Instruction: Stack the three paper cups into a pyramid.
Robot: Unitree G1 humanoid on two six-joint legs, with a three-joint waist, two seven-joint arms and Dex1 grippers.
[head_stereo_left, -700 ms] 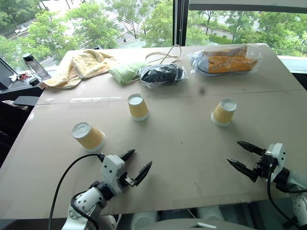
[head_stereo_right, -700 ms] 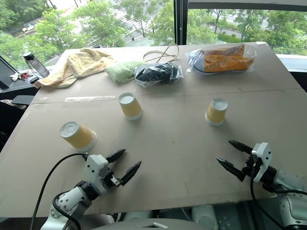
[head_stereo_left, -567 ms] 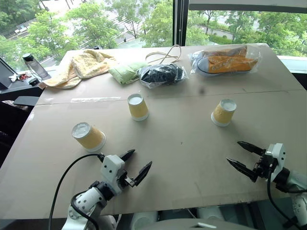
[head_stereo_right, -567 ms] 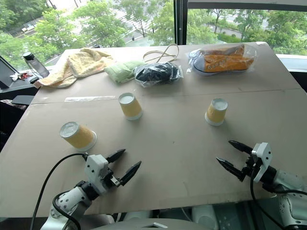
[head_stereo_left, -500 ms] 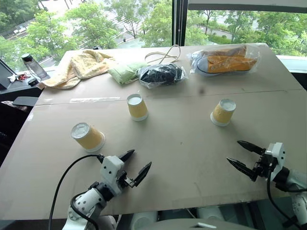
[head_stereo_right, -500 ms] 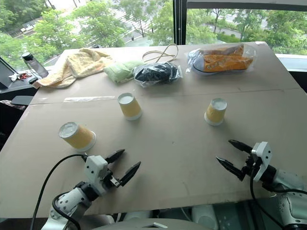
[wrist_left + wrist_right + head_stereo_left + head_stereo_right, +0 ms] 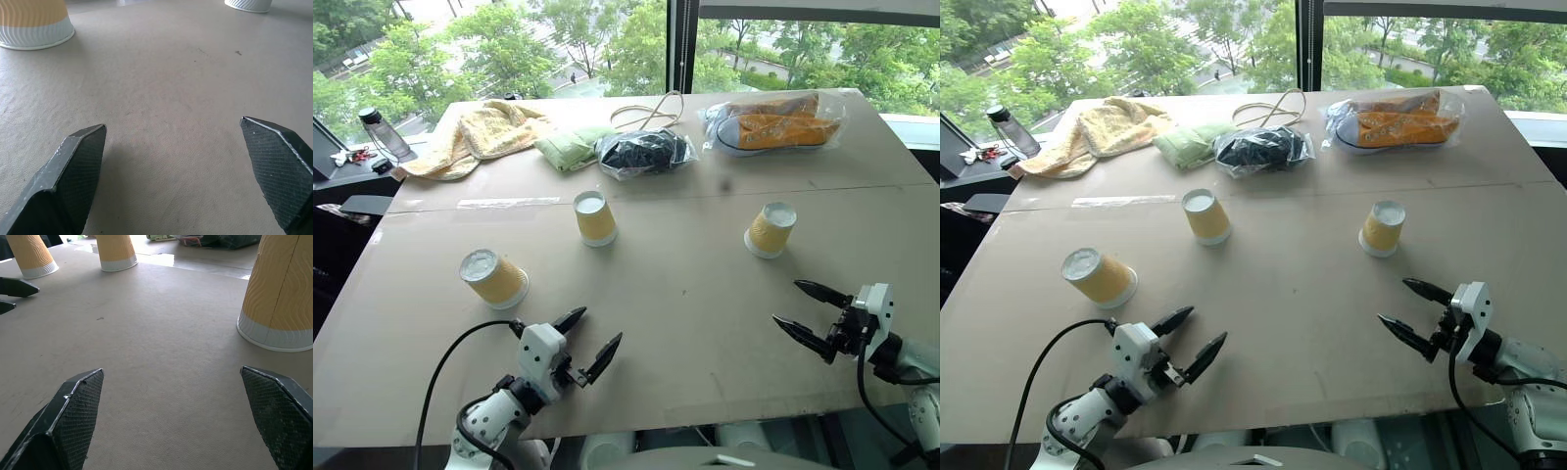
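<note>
Nothing is stacked yet. All three paper cups stand upside down and well apart on the worktop (image 7: 685,294): the left cup (image 7: 493,278) nearest the left gripper (image 7: 578,339), the middle cup (image 7: 595,217) farther back, and the right cup (image 7: 769,229) beyond the right gripper (image 7: 811,314). Both grippers hover low over the near edge, each with its jaws spread wide and empty.

Risks noted:

1. Crushing. The cups are thin ribbed paper; jaws that close hard on a wall would likely dent it, and a dented cup would sit crooked as a base.
2. Tipping on approach. Each cup looks light and stands on its wide rim. A fingertip that strikes the wall before the jaws straddle it could push the cup away or knock it over; the left cup already appears to lean in the head views.
3. Base spacing. The two lower cups must stand close side by side. Set too far apart, the top cup would probably drop between them; shoved together, one may topple.
4. Clutter. The towel (image 7: 475,137) and the bagged items (image 7: 644,153) at the far side lie just behind the middle cup, so a long reach could snag them.
</note>
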